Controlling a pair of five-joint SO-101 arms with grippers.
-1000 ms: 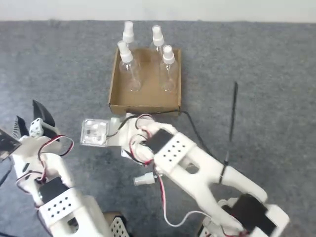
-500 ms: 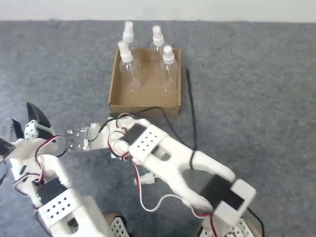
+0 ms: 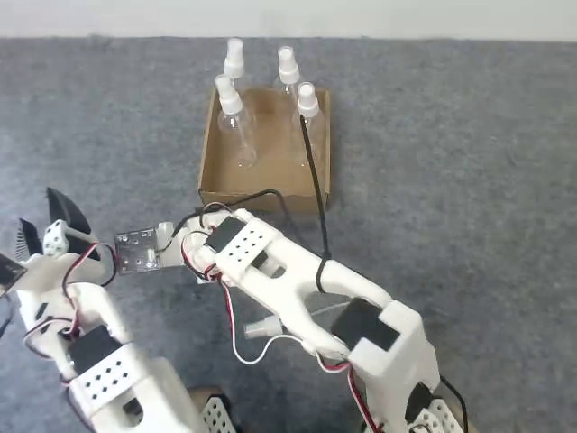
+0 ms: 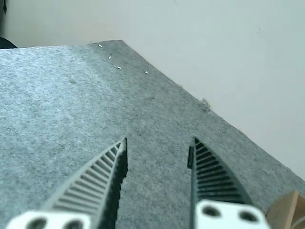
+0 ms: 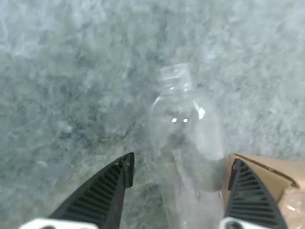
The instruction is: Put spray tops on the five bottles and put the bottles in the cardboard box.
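Note:
Several clear bottles with white spray tops (image 3: 236,124) stand in the cardboard box (image 3: 261,193) at the back. One clear bottle without a top (image 5: 187,138) lies on the grey carpet beside the box's corner (image 5: 267,171). My right gripper (image 5: 178,174) is open, one finger on each side of this bottle, not touching it. From above, the right arm's wrist (image 3: 196,224) sits just in front of the box's near-left corner and hides the bottle. A loose white spray top (image 3: 261,327) lies under that arm. My left gripper (image 3: 45,222) (image 4: 159,143) is open and empty at the far left.
A black cable (image 3: 314,180) runs from the right arm across the box's right side. Open carpet (image 3: 469,180) lies right of the box. A pale wall (image 4: 228,57) borders the carpet's far edge.
The right arm has swung left, carrying its wrist from in front of the box's middle to its near-left corner. The black cable swung left over the box. The left arm barely moved.

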